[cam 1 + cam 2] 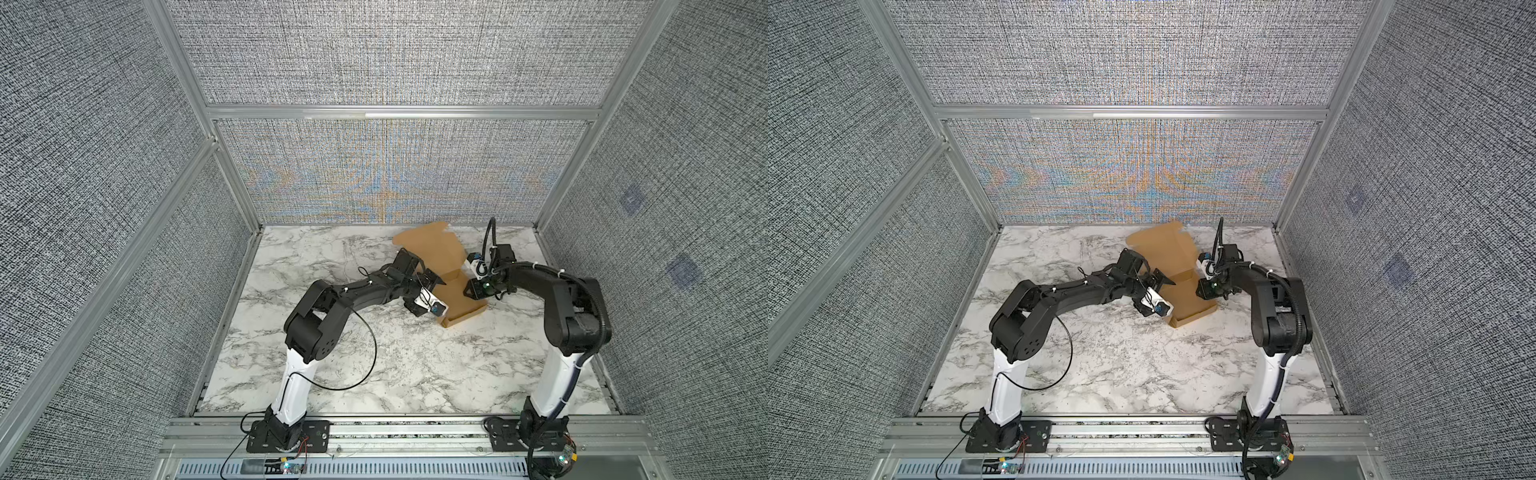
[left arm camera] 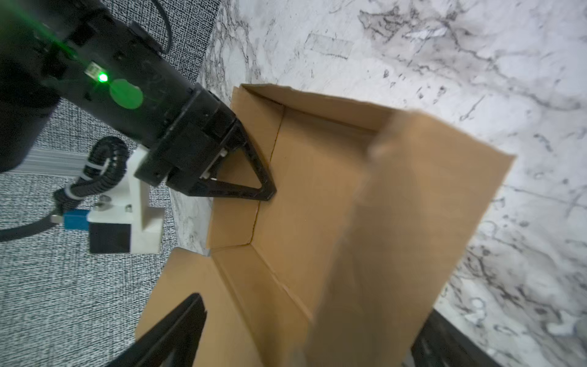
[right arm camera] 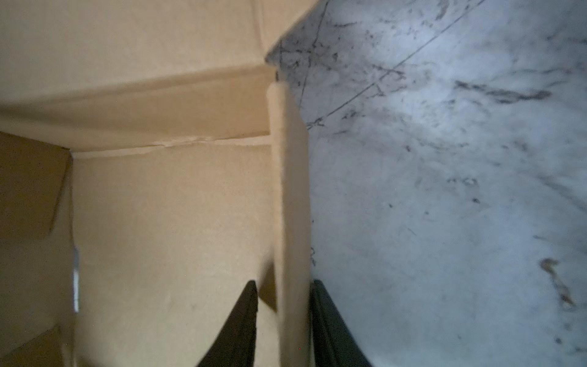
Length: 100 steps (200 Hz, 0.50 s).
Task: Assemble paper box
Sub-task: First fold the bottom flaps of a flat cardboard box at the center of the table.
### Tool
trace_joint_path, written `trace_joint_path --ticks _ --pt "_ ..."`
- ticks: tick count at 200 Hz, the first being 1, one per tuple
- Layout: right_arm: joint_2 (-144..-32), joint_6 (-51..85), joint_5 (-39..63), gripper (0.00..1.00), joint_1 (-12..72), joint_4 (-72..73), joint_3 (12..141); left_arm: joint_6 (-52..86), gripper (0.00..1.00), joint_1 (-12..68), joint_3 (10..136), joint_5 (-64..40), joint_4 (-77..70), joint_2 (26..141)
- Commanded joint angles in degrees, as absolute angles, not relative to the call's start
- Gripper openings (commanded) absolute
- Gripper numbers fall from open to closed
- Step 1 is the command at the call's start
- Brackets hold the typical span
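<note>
The paper box is tan cardboard, partly folded, at the back right of the marble table in both top views. Its lid flap lies open toward the back wall. My left gripper reaches in from the box's left side and stands open. In the left wrist view a blurred raised side wall stands between its fingers. My right gripper is shut on the box's opposite side wall, one finger inside the box and one outside. It also shows as the right gripper in the left wrist view.
Grey fabric enclosure walls with aluminium posts ring the table, and the back wall is close behind the lid flap. A loose black cable loops beside the left arm. Both arm bases stand on the front rail.
</note>
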<state>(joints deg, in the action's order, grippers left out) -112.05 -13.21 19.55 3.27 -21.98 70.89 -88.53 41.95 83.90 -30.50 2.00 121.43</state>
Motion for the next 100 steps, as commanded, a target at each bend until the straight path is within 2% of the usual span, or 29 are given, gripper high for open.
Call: trace_joint_path --ticks 1,100 --pt "-112.2 -14.2 19.0 0.31 3.3 -24.0 71.1 -89.1 0.99 42.0 84.1 -30.0 2.7 120.8" --pt "-112.4 -14.4 19.0 0.31 3.2 -23.7 70.9 -89.1 0.98 42.0 84.7 -29.7 4.1 119.4"
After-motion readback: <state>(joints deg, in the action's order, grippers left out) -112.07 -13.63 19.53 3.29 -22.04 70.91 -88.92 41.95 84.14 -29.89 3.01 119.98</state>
